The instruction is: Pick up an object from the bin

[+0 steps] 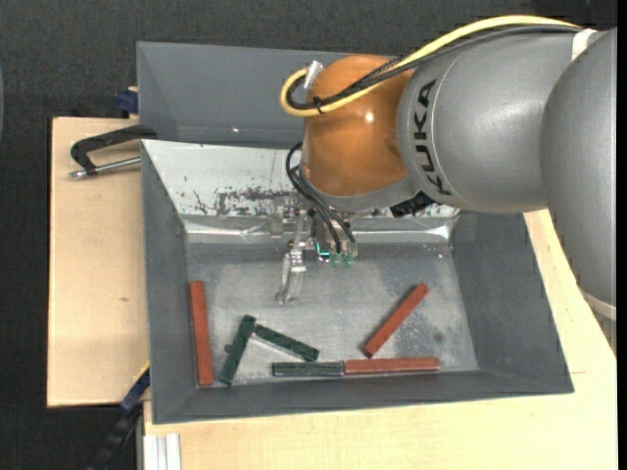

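Note:
My gripper [286, 295] hangs below the orange wrist cover, over the bare floor in the back middle of the bin. The nearest loose thing is a dark green stick [285, 342] lying flat in front of it, apart from it. Left of that a second dark green stick [236, 349] lies slanted, its upper end meeting the first. A third dark green stick [308, 368] lies along the front wall. I see nothing held by the gripper.
A red stick [201, 333] lies along the left wall. Another red stick [391, 365] lies along the front wall, end to end with the third green one. A slanted red stick [396, 319] lies at the right. The arm covers the bin's back right.

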